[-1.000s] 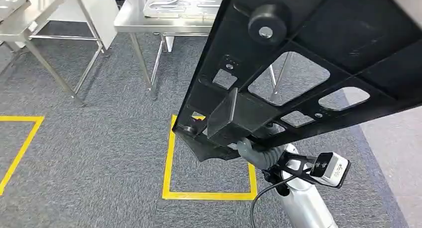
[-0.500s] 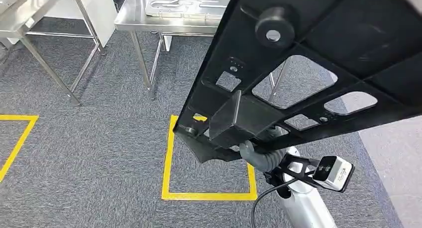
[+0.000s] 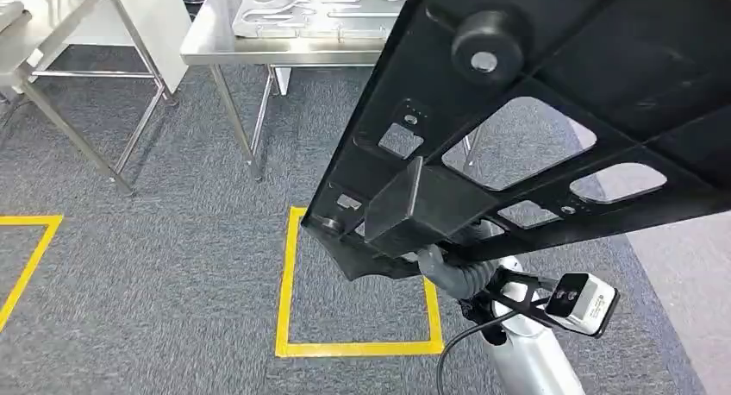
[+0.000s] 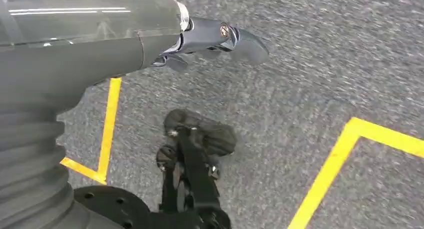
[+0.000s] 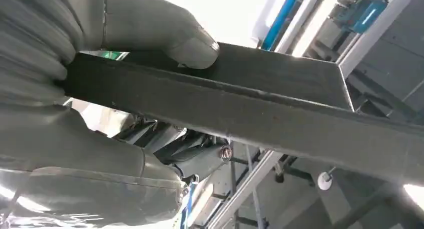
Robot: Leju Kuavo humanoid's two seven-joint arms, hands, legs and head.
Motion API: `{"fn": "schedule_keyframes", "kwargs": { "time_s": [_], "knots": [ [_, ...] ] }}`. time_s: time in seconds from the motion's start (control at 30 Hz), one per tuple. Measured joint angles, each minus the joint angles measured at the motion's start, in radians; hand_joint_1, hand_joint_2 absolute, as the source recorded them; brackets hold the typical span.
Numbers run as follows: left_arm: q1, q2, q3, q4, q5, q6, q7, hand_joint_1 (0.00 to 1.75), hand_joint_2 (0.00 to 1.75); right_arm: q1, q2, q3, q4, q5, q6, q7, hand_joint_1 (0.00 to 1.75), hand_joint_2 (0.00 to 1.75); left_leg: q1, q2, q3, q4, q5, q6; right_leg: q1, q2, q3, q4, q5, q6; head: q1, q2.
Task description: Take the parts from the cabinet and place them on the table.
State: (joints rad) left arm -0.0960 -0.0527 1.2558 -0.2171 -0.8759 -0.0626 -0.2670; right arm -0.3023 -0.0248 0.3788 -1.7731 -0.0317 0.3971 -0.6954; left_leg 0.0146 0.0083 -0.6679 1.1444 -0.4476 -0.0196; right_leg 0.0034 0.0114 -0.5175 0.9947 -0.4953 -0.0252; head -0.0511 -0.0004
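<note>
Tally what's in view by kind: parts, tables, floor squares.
Black part, held in the right hand: 1
Silver parts on the table: 1 stack, count unclear
Steel tables: 2
Yellow tape squares on the carpet: 2
Total: 6

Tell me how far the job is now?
Taken out already: the right hand grips a black part, carried above the carpet. In hand: bringing it to the steel table, where a grey part already lies. Left: setting it down there.
</note>
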Motion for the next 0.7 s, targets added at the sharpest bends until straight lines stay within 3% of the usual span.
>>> {"fn": "schedule_keyframes", "kwargs": {
  "time_s": [0.03, 0.07, 0.17, 0.23, 0.27, 0.37, 0.4, 0.43, 0.47, 0.53, 0.57, 0.6, 0.7],
  "knots": [
    [0.0, 0.001, 0.0, 0.0, 0.0, 0.0, 0.0, 0.0, 1.75, 0.0, 0.0, 0.0, 0.0, 0.0, 0.0, 0.0, 1.75, 1.75, -0.001, 0.0, 0.038, -0.09, 0.046, 0.006, 0.001, 0.0, 0.012, 0.0, -0.01, 0.003, 0.0, 0.0],
    [-0.001, 0.004, 0.0, 0.0, -0.001, 0.0, 0.0, 0.0, 1.75, -0.001, 0.0, 0.0, 0.0, 0.0, 0.0, 0.0, 1.75, 1.75, -0.009, -0.003, 0.053, -0.106, 0.02, 0.014, 0.006, -0.001, 0.014, -0.001, -0.016, 0.009, 0.0, 0.0],
    [0.001, 0.005, 0.0, 0.0, -0.001, 0.0, -0.003, 0.0, 1.75, 0.0, 0.0, 0.0, 0.0, 0.0, -0.001, 0.0, 1.75, 1.75, -0.011, -0.002, 0.06, -0.132, 0.011, 0.032, 0.003, 0.003, 0.016, 0.003, -0.014, 0.027, 0.0, 0.0],
    [0.001, 0.004, 0.0, 0.0, -0.001, 0.0, -0.003, 0.0, 1.75, 0.0, 0.0, 0.0, -0.005, 0.0, -0.002, 0.0, 1.75, 1.75, -0.003, -0.005, 0.081, -0.143, 0.008, 0.042, 0.001, 0.0, 0.016, 0.021, -0.024, 0.035, 0.0, 0.0],
    [0.0, 0.004, 0.0, 0.0, -0.001, 0.0, -0.004, 0.0, 1.75, -0.004, 0.0, 0.0, -0.007, 0.0, -0.001, -0.001, 1.75, 1.75, -0.003, -0.004, 0.09, -0.145, 0.003, 0.048, 0.001, -0.001, -0.004, 0.062, -0.036, 0.041, 0.0, 0.0],
    [-0.001, 0.004, 0.0, 0.0, -0.001, 0.0, -0.004, 0.0, 1.75, -0.002, 0.0, 0.0, -0.008, -0.001, -0.002, 0.0, 1.75, 1.75, -0.003, -0.004, 0.103, -0.145, -0.012, 0.053, -0.009, -0.002, -0.154, 0.288, -0.124, 0.054, 0.0, 0.0],
    [0.001, 0.005, 0.0, 0.0, -0.002, 0.0, -0.004, 0.0, 1.75, 0.002, -0.001, 0.0, -0.008, -0.001, -0.002, 0.0, 1.75, 1.75, -0.003, -0.004, 0.109, -0.145, -0.017, 0.053, -0.011, -0.003, -0.189, 0.325, -0.13, 0.056, 0.0, 0.0],
    [0.002, 0.005, 0.0, 0.0, -0.002, 0.0, -0.004, 0.0, 1.75, 0.004, -0.001, 0.0, -0.008, -0.002, -0.002, 0.0, 1.75, 1.75, -0.003, -0.005, 0.118, -0.145, -0.025, 0.051, -0.014, -0.004, -0.201, 0.314, -0.107, 0.061, 0.0, 0.0],
    [0.002, 0.004, 0.0, 0.0, -0.002, 0.0, -0.004, 0.0, 1.75, 0.003, -0.001, 0.0, -0.008, -0.002, -0.002, 0.0, 1.75, 1.75, -0.003, -0.005, 0.13, -0.145, -0.033, 0.049, -0.017, -0.006, -0.191, 0.263, -0.064, 0.063, 0.0, 0.0],
    [0.002, 0.004, 0.0, 0.0, -0.002, 0.0, -0.004, 0.0, 1.75, 0.003, -0.001, -0.001, -0.008, -0.004, -0.001, 0.0, 1.75, 1.75, -0.003, -0.005, 0.159, -0.145, -0.052, 0.042, -0.016, -0.011, -0.13, 0.08, 0.062, 0.052, 0.0, 0.0],
    [0.002, 0.004, 0.0, 0.0, -0.002, 0.0, -0.004, 0.0, 1.75, 0.004, -0.002, -0.002, -0.008, -0.006, 0.0, 0.0, 1.75, 1.75, -0.003, -0.005, 0.161, -0.147, -0.06, 0.036, -0.013, -0.015, -0.117, 0.023, 0.094, 0.045, 0.0, 0.0],
    [0.0, 0.004, 0.0, 0.0, -0.003, 0.0, -0.005, 0.0, 1.75, 0.005, -0.002, -0.003, -0.008, -0.008, 0.003, 0.0, 1.75, 1.75, -0.006, -0.005, 0.167, -0.148, -0.064, 0.03, -0.006, -0.019, -0.119, 0.016, 0.067, 0.041, 0.001, 0.0],
    [0.0, 0.004, 0.0, 0.0, -0.002, 0.0, -0.005, 0.0, 1.75, 0.007, -0.002, -0.008, -0.013, -0.01, 0.014, 0.0, 1.75, 1.75, -0.006, -0.001, 0.179, -0.149, -0.06, 0.01, -0.006, -0.011, -0.108, 0.009, 0.075, 0.02, 0.0, 0.0]
  ]
}}
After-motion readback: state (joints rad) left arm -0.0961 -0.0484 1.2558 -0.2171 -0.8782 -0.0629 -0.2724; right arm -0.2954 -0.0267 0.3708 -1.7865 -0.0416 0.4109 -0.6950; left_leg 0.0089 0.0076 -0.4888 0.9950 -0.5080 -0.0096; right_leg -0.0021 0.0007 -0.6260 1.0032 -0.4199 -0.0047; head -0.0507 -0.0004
